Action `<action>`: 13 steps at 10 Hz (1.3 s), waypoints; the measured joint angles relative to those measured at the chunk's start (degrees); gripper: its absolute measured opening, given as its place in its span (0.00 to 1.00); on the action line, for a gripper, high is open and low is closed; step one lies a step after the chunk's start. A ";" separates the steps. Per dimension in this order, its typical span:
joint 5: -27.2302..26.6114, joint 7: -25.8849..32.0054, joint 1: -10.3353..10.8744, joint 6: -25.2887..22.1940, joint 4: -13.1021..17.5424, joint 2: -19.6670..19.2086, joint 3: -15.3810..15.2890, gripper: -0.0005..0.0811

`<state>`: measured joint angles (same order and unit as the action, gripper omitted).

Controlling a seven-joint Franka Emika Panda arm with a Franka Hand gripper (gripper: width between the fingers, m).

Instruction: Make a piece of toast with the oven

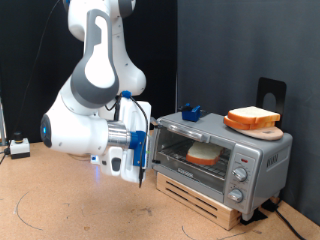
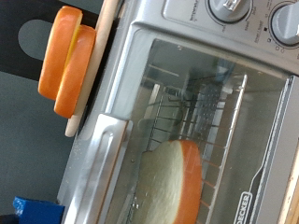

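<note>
my gripper [image 1: 136, 160] is hovering just off the oven [image 1: 222, 152] door, jaws fully open | bread slice [image 2: 171, 185] is sitting inside on the rack [image 2: 207, 131] behind the glass | judging it light, soft, crumbly; best pinching gently across the crust edges

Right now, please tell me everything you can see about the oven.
The oven is a boxy silver countertop toaster oven that looks like metal. Its glass door is shut and has a grey bar handle. Two round knobs sit on the panel at the exterior view's right. Inside, a slice of toast lies on the wire rack. On its roof rests a round wooden board with two more slices. It stands on a wooden base. The end effector is close to the door.
</note>
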<state>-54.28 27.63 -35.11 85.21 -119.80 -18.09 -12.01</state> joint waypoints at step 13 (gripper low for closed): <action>1.21 -4.83 6.84 3.03 14.95 -17.92 -2.68 1.00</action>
<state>-53.08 22.80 -28.26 88.24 -104.85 -36.01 -14.69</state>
